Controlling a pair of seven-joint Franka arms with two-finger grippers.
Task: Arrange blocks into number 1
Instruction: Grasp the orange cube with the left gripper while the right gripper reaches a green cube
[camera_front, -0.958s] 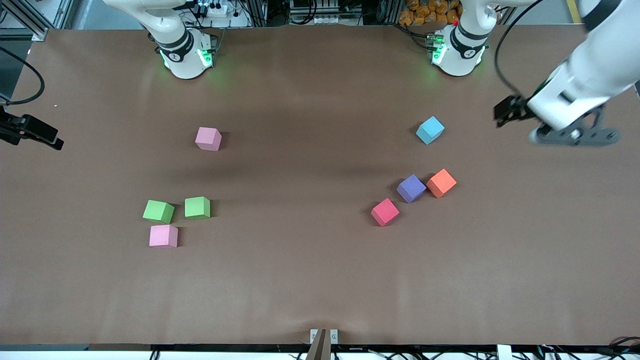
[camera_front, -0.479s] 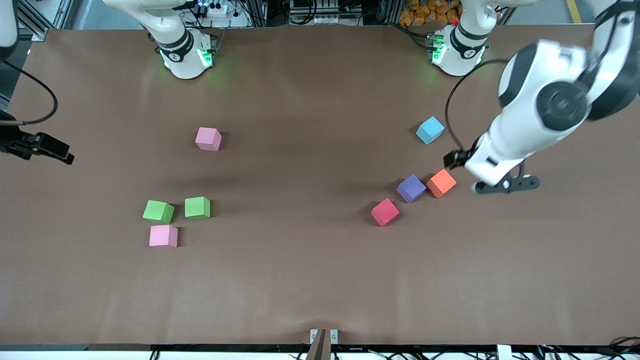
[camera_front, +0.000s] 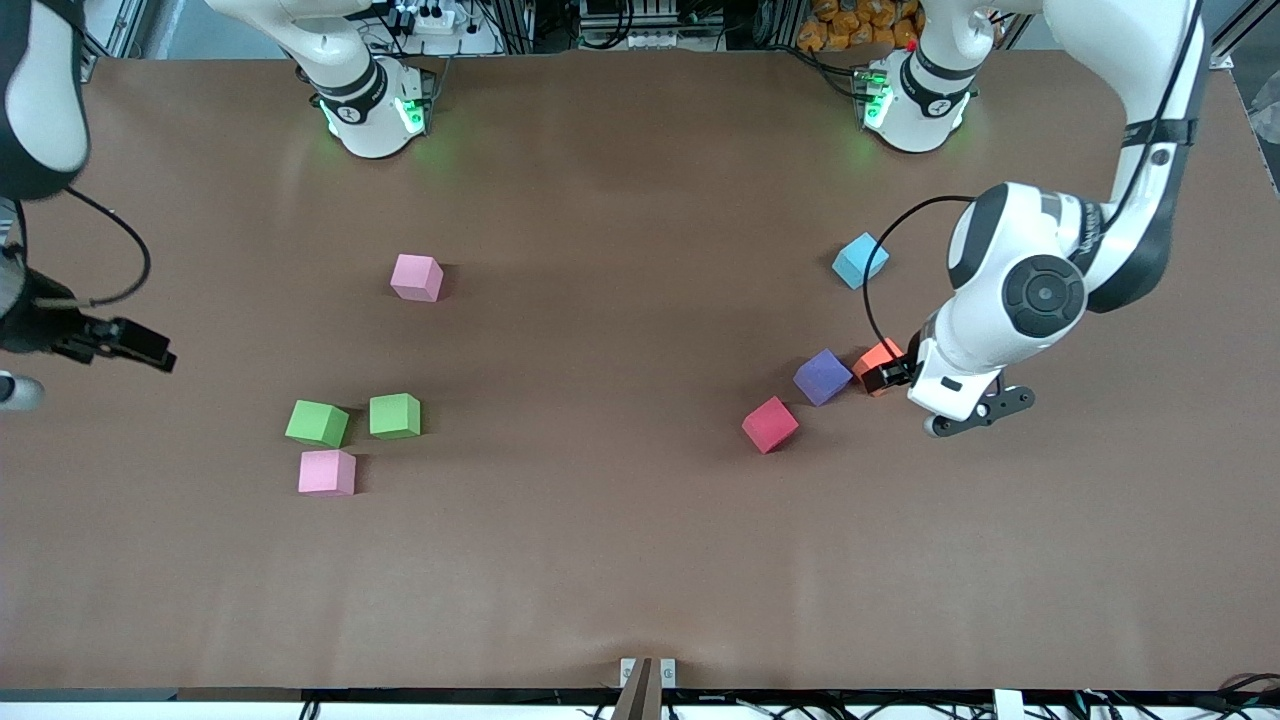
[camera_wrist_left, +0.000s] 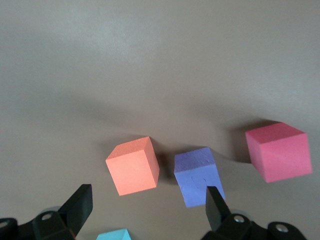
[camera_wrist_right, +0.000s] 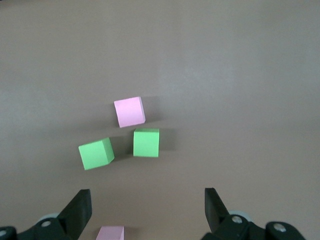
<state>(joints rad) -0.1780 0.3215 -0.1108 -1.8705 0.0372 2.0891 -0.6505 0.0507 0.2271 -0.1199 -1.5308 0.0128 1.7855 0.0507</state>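
Eight small blocks lie on the brown table. A red block (camera_front: 770, 424), a purple block (camera_front: 822, 377) and an orange block (camera_front: 878, 358) form a slanted row, with a light blue block (camera_front: 860, 260) farther from the camera. Toward the right arm's end lie two green blocks (camera_front: 317, 422) (camera_front: 395, 415), a pink block (camera_front: 326, 472) and another pink block (camera_front: 416, 277). My left gripper (camera_wrist_left: 147, 202) hangs open and empty well above the table beside the orange block (camera_wrist_left: 132, 165) and purple block (camera_wrist_left: 197, 175). My right gripper (camera_wrist_right: 147, 205) is open and empty, high over the right arm's end.
The two arm bases (camera_front: 370, 110) (camera_front: 915, 100) stand along the table's edge farthest from the camera. A small metal fixture (camera_front: 647, 675) sits at the edge nearest the camera. The left arm's elbow (camera_front: 1040, 290) hangs over the table near the light blue block.
The left arm has swung in from the table's end and come down toward the orange block. The right arm has crept a little toward the camera. No block has moved.
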